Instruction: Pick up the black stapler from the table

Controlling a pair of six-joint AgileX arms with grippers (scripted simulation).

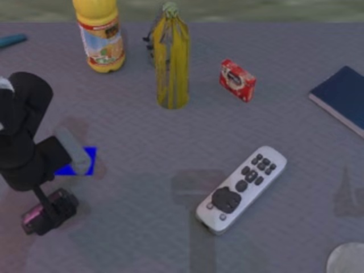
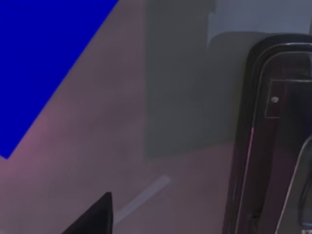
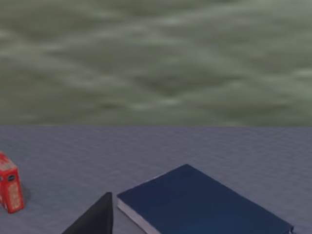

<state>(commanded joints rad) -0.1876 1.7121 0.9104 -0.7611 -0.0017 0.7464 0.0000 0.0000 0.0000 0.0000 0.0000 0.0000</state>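
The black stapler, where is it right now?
In the top view, the black stapler lies near the table's front left corner, under the left end effector, below the blue rectangle.

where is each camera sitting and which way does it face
Top view: above the table, looking down; shows the left arm with the left gripper at the black stapler, near the top view's lower left.
Left wrist view: on the left arm, facing down close to the black stapler and blue rectangle; one finger tip shows.
Right wrist view: on the right arm, facing across the table to the blue book and red box.
Top and right wrist views share both.
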